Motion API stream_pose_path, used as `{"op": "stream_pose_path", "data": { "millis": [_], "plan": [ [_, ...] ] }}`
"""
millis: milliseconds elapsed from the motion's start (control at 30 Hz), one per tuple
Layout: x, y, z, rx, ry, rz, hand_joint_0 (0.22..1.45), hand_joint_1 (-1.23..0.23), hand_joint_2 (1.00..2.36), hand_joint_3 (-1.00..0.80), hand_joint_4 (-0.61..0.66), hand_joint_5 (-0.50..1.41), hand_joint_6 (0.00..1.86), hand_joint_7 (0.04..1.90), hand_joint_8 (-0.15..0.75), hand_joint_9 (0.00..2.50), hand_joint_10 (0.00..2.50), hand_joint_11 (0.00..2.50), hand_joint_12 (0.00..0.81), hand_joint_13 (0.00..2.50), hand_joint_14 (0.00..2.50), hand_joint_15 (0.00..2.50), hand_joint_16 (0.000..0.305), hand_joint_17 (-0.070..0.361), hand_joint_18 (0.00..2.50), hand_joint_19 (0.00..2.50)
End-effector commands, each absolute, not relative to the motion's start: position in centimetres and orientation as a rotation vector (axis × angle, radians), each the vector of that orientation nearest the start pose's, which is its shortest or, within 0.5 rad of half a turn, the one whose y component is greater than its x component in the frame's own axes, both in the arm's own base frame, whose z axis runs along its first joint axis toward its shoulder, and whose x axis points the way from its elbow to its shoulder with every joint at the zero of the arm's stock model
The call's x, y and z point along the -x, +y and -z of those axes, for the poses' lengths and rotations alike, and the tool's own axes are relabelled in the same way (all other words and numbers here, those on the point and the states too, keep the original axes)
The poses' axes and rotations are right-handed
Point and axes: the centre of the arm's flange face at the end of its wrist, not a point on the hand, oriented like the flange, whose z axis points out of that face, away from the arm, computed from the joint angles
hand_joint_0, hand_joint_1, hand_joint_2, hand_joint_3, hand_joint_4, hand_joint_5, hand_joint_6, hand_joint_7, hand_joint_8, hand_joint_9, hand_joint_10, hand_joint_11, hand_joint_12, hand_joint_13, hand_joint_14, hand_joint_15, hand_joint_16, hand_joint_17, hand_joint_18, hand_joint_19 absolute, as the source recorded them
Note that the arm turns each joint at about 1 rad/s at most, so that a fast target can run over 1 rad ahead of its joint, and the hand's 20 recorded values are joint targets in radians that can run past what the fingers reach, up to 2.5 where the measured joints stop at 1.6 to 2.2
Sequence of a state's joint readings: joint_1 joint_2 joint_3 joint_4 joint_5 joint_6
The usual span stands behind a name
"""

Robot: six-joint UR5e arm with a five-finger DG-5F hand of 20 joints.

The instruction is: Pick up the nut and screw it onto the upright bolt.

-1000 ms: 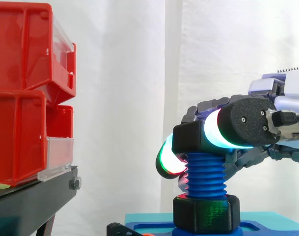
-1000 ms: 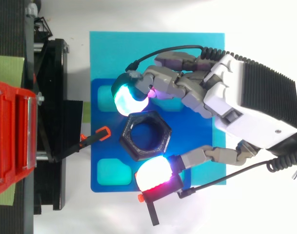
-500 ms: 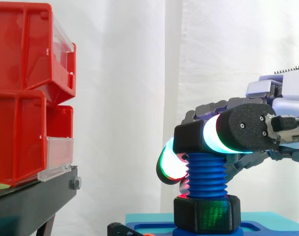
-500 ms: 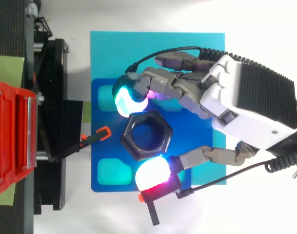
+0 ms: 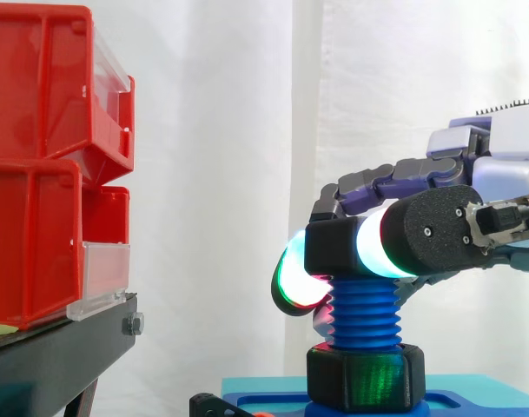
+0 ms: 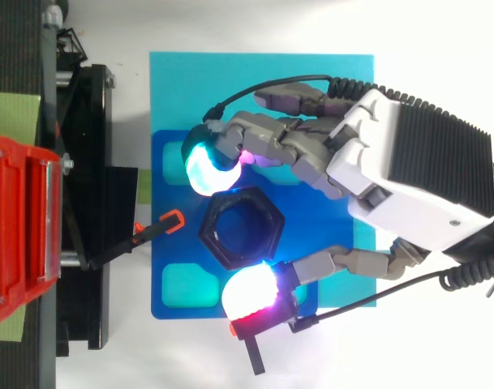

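Note:
A black hex nut (image 6: 216,243) sits on top of the upright blue threaded bolt (image 5: 364,314), whose blue end shows through the nut's hole from above. My hand (image 6: 417,174) reaches in from the right and is shut on the nut. A cyan-white fingertip (image 6: 204,167) presses the nut's far side and a white-pink pad (image 6: 251,293) presses its near side. In the side view the nut (image 5: 332,248) sits level at the thread's top, between the glowing pads. A second black hex collar (image 5: 364,375) rings the bolt's foot.
The bolt stands on a dark blue base plate (image 6: 173,267) with cyan recesses, lying on a cyan mat (image 6: 230,73). Red bins (image 5: 38,165) on a black stand (image 5: 56,356) are at the left. Two black clips with orange tips (image 6: 161,227) lie beside the plate.
The hand has shifted very slightly left at the bolt and stayed at about the same height. The fingertips have shifted round the nut, which stays at the bolt's top.

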State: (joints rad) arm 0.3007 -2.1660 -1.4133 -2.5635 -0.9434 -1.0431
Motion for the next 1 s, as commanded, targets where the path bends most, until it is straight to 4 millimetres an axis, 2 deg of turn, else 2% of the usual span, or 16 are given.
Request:
{"op": "stream_pose_path", "data": {
  "millis": [0,433,667,967],
  "plan": [
    [-71.4,2.1,-26.4,-0.660,1.325,-0.217,0.60,-0.78,1.00,-0.50,0.27,-0.14,0.50,1.37,0.340,0.76,0.00,0.09,0.410,0.77,0.00,0.02,0.074,0.166,0.44,0.00],
    [-71.4,2.0,-26.4,-0.662,1.328,-0.215,0.60,-0.78,1.00,-0.50,0.27,-0.14,0.50,1.37,0.340,0.76,0.00,0.08,0.408,0.76,0.00,0.03,0.074,0.166,0.44,0.00],
    [-71.7,2.2,-27.8,-0.662,1.321,-0.218,0.60,-0.78,1.00,-0.50,0.26,-0.14,0.50,1.37,0.338,0.76,0.00,0.09,0.408,0.76,0.00,0.02,0.075,0.168,0.44,0.00],
    [-71.5,2.1,-27.9,-0.657,1.362,-0.197,0.60,-0.78,1.00,-0.50,0.27,-0.14,0.50,1.37,0.336,0.75,0.00,0.10,0.408,0.76,0.00,0.02,0.075,0.169,0.44,0.00]
  ]
}}
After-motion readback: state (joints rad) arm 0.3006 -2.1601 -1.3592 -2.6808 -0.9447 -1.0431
